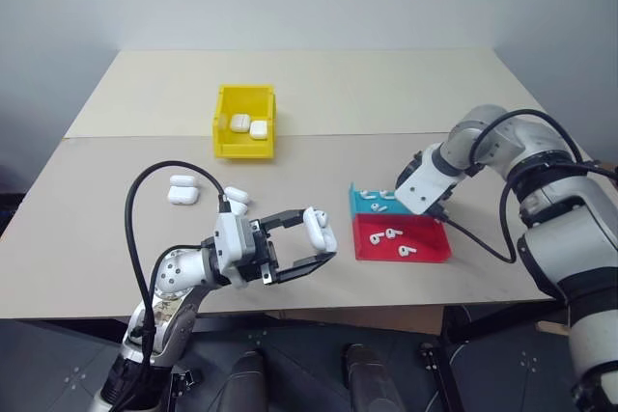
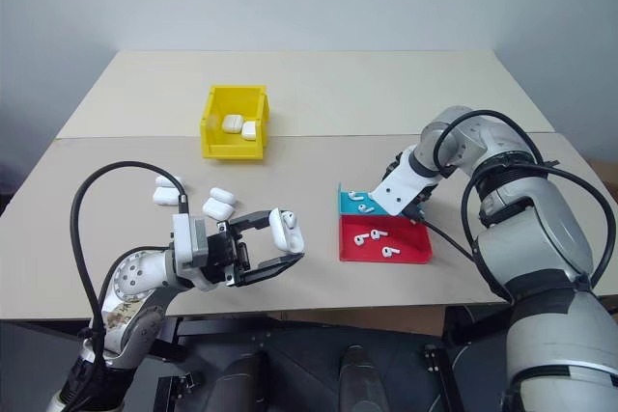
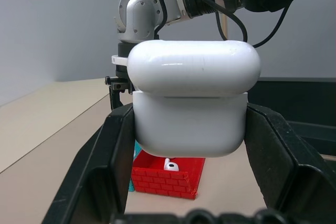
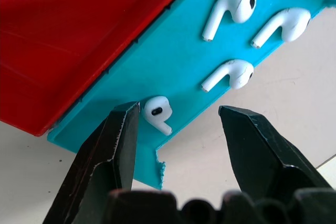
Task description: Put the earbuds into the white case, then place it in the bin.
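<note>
The likeliest slip here is a missed or skewed pick. The right gripper point(image 4: 176, 129) hangs steeply over the near corner of the blue tray point(image 4: 173, 66), jaws spread and holding nothing, and the earbud point(image 4: 157, 113) nearest them sits hard against one jaw rather than midway between the two. If the jaws close as they stand, I judge that the bud could be nudged sideways, flipped over the tray's edge onto the worktop point(image 1: 319, 84), or caught only by its stem and dropped on the way across. The far jaw also stands outside the tray corner, so it may catch the rim and drag the tray.

Three more earbuds point(image 4: 236, 40) lie farther along the blue tray, well apart from the jaws; others rest in the red tray point(image 1: 430, 250) beside it.

On the left, the left gripper point(image 1: 319, 238) is clenched on the white case point(image 1: 320, 229), holding it up above the worktop's near edge. Its grip looks firm across the body. The yellow bin point(image 1: 222, 137) stands farther back, with two cases already inside; spare cases point(image 1: 183, 190) lie on the worktop to the left.
</note>
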